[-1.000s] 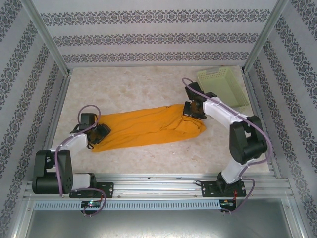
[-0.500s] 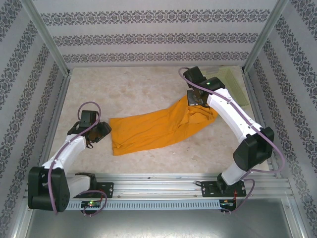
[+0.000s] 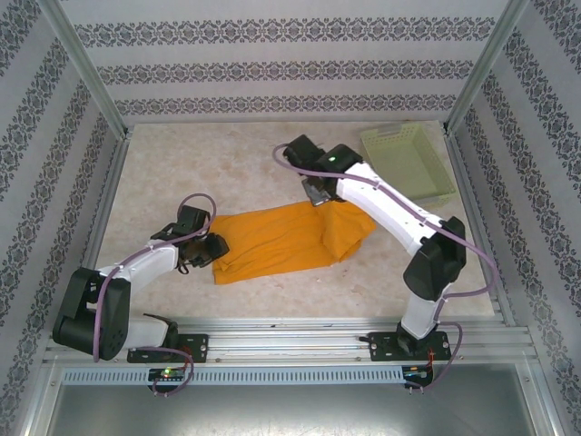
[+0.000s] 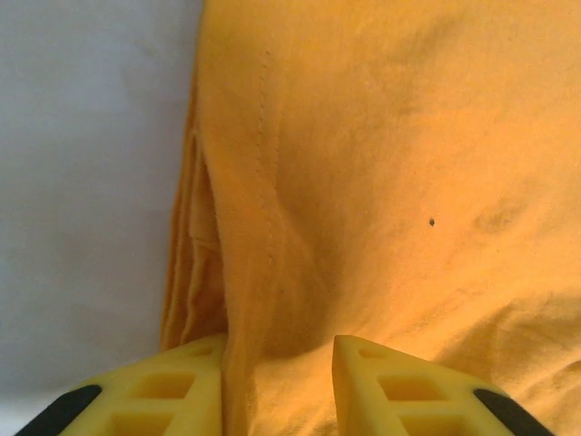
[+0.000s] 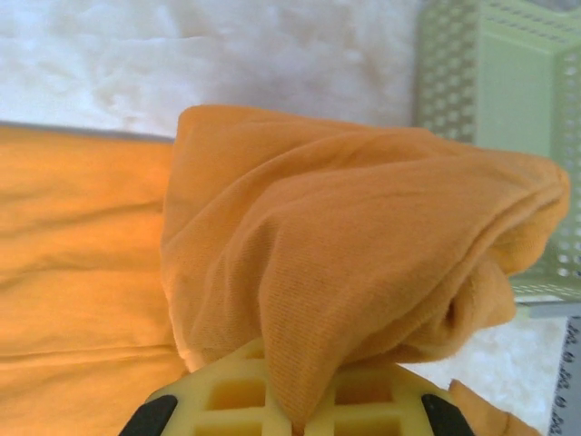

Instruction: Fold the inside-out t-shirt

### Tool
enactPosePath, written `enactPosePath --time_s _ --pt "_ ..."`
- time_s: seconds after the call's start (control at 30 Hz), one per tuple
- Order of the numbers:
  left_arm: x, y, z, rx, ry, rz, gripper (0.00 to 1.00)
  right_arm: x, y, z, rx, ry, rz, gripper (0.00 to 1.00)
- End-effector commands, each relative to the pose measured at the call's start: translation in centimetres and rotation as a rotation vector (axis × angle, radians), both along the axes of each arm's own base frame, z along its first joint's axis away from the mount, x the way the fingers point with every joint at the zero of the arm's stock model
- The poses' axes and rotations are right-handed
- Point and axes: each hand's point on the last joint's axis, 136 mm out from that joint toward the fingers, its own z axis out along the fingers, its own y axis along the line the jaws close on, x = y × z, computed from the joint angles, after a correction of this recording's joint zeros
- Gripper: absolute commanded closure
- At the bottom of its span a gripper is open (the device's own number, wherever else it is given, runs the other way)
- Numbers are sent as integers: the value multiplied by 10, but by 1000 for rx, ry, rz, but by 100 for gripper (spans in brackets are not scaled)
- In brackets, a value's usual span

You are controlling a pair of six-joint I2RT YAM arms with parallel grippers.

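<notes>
Qty per item:
- T-shirt point(image 3: 272, 241): 1 pc, orange.
- Basket point(image 3: 408, 163): 1 pc, pale green.
- Arms: 2, i.e. left arm point(image 3: 136, 265), right arm point(image 3: 390, 204).
- Grippers: 2, i.e. left gripper point(image 3: 207, 248), right gripper point(image 3: 317, 193); 2 yellow fingers point(image 4: 172, 400) ea.
- Cables point(image 3: 195, 202): 2, purple, 1 per arm.
- Table point(image 3: 227, 154): 1.

The top camera is looking down from above and behind the arm bases, taking in the whole table point(image 3: 227, 163). Wrist cameras are riding just behind the left claw point(image 4: 279, 368) and right claw point(image 5: 292, 400) (fingertips at the bottom edge), staring forward, very near. All three are sharing the t-shirt point(image 3: 272, 241).
</notes>
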Motion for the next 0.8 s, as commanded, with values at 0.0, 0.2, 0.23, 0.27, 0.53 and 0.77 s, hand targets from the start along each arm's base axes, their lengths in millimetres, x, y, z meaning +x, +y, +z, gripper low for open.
enactPosePath --time_s 0.0,0.2,0.23,0.27,0.53,0.77 --pt "2 -6 -2 -27 -23 8 69 -9 31 -10 71 40 0 99" --pt "-5 -9 -8 -36 -20 2 74 -12 76 -31 216 103 -20 99" --pt "-6 -10 -9 -37 -19 -1 74 -12 80 -31 225 105 -22 99" --pt "-7 -10 -10 -40 -17 0 74 -12 85 -32 235 106 -23 99" --pt "-10 -10 -15 -43 -14 -1 76 -11 117 -45 286 157 -4 97" --pt "-12 -10 -16 -43 -19 0 77 -20 155 -57 311 205 43 91"
